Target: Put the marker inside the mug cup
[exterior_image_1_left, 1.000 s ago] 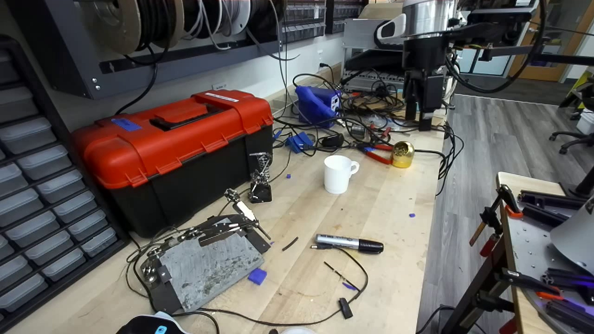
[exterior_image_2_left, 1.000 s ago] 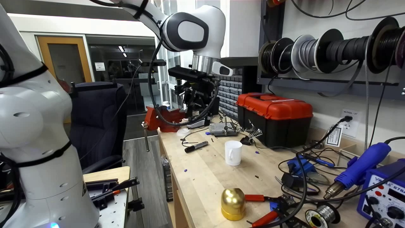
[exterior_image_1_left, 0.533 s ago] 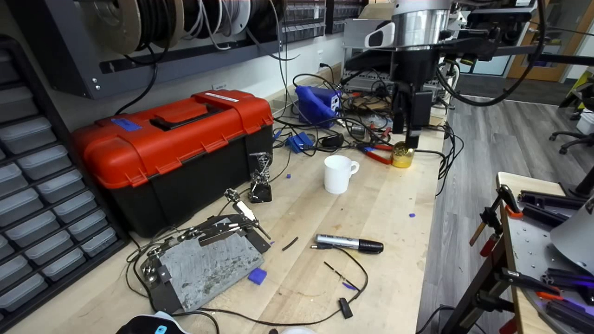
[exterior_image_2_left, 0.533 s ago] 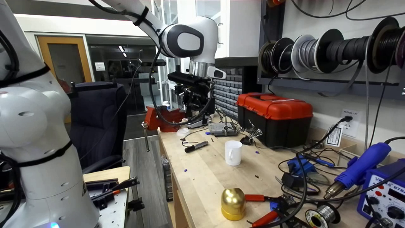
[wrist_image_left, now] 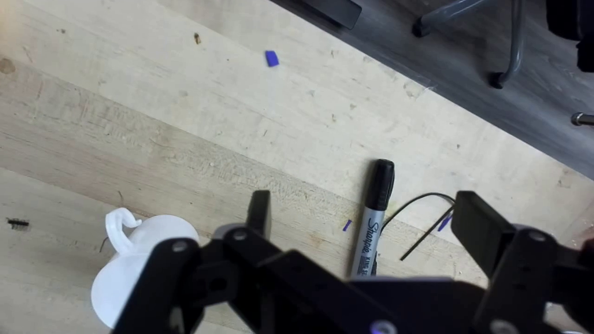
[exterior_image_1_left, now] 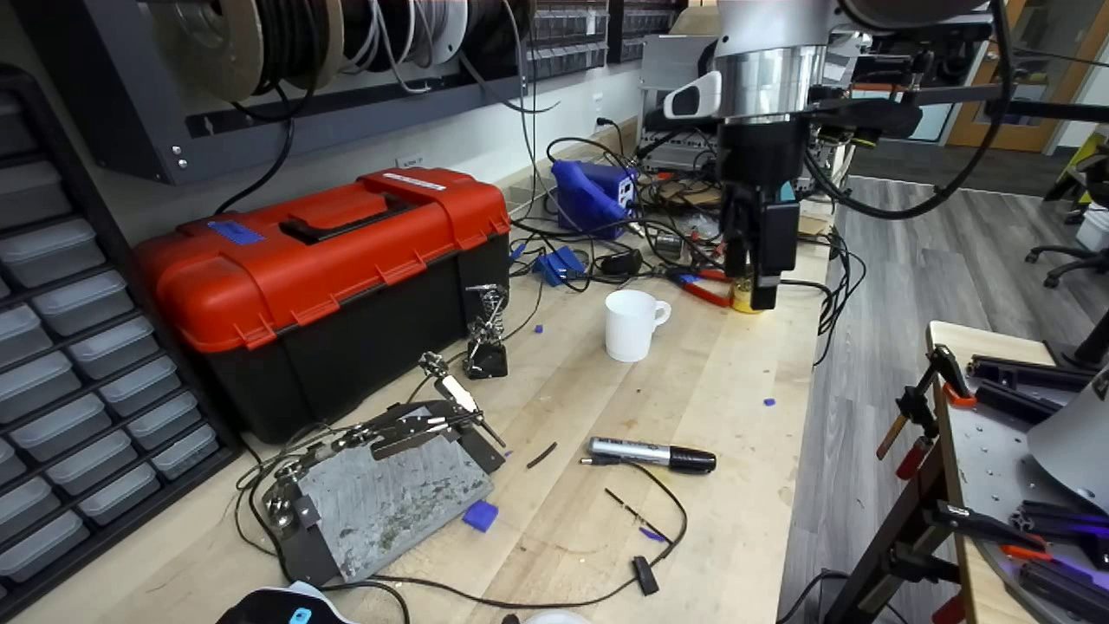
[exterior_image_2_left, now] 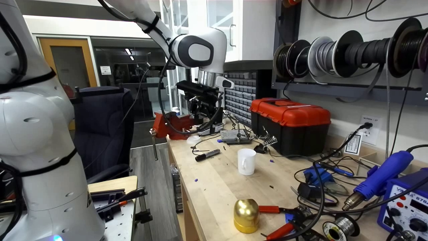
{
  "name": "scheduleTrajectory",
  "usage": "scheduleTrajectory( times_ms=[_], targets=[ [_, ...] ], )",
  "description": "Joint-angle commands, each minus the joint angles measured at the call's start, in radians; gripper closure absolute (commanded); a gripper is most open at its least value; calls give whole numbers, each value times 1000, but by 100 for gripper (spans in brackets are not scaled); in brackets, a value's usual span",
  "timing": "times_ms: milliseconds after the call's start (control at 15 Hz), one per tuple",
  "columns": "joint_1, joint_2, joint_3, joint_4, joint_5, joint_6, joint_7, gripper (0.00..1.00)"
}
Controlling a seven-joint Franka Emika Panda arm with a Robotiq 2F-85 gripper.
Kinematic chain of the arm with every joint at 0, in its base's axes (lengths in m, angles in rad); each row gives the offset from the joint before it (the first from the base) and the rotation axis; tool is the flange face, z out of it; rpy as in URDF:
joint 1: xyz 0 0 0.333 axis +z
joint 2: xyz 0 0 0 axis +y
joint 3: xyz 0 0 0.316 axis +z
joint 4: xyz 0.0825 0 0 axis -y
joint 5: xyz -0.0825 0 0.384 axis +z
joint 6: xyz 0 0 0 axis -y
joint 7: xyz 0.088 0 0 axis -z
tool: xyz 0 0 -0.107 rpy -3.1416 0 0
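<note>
The marker [exterior_image_1_left: 652,454], grey with a black cap, lies flat on the wooden bench in both exterior views [exterior_image_2_left: 207,155]. In the wrist view the marker [wrist_image_left: 370,232] shows between the finger pads, its lower end hidden by the gripper body. The white mug cup [exterior_image_1_left: 627,327] stands upright with its handle out in both exterior views [exterior_image_2_left: 246,163]. It also shows at the lower left of the wrist view [wrist_image_left: 121,283], partly covered by the gripper. My gripper [wrist_image_left: 363,199] is open and empty, above the bench and apart from the marker. It also shows in an exterior view [exterior_image_1_left: 749,290].
A thin black cable [exterior_image_1_left: 680,511] lies beside the marker. A red toolbox [exterior_image_1_left: 338,260] and a soldering helper stand [exterior_image_1_left: 390,494] sit along the wall side. A gold cup [exterior_image_2_left: 246,216], pliers [exterior_image_2_left: 281,231] and tangled cables lie near the mug's far side. A red vise [exterior_image_2_left: 174,125] is at the bench end.
The arm and my open gripper have moved downward over the bench, shifting slightly left in both exterior views. The marker and mug have not moved.
</note>
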Motion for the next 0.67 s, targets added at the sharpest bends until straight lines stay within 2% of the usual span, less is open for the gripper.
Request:
scheduleTrajectory(
  times_ms=[0,600],
  targets=[
    [-3,-7,3,-8,-10,5,11,0],
    [0,-9,51,-23,-148,60,163,0]
  ],
)
